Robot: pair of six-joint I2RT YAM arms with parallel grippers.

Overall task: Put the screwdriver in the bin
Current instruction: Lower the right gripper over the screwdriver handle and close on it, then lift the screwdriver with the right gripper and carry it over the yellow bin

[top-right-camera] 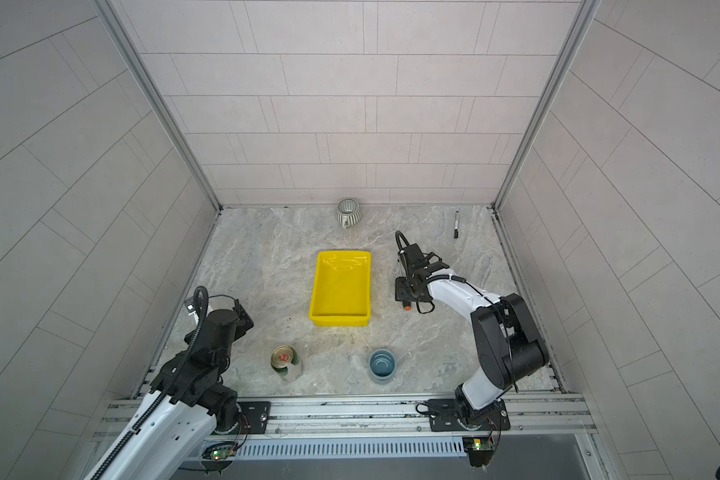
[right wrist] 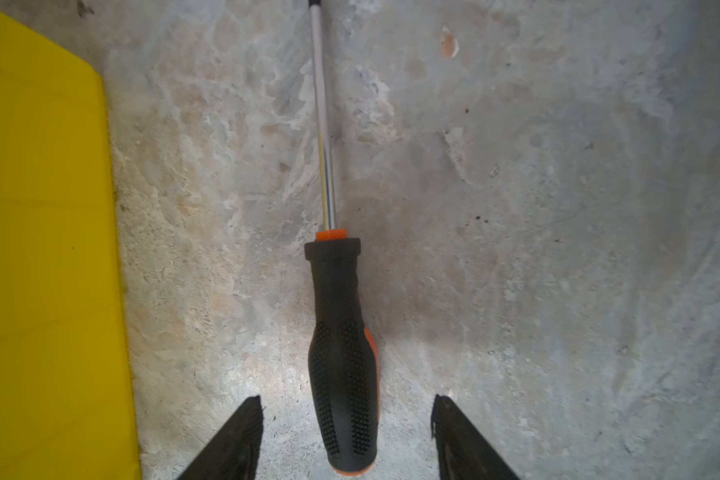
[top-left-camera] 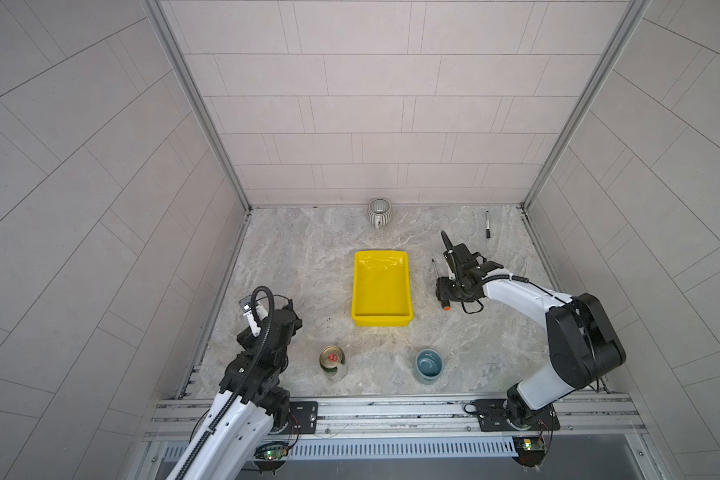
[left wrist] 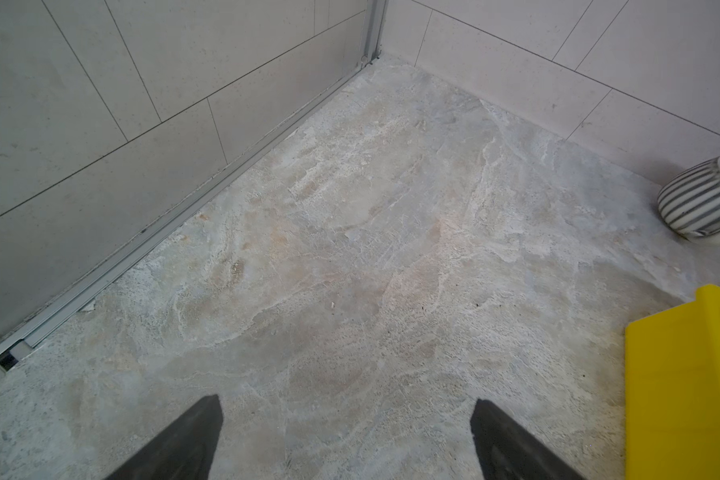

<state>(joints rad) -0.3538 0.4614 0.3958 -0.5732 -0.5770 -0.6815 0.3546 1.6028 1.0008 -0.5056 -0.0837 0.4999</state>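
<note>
As I looked down over the scene, the screwdriver [right wrist: 336,291] lay flat on the table [top-left-camera: 308,270] at three o'clock of the yellow bin [top-left-camera: 382,321], near it but not touching. Its shaft [right wrist: 323,124] pointed to twelve o'clock and its orange cap [top-left-camera: 446,308] to six. My right gripper [right wrist: 346,399] sat low over the handle [right wrist: 344,374], one finger on each side with a gap on both, gripping nothing. My left gripper [left wrist: 346,403], at eight o'clock of the bin, hung spread and empty over bare table. The bin held nothing. I judged the task barely begun: the grasp, lift, carry toward nine o'clock and release all remained.
</note>
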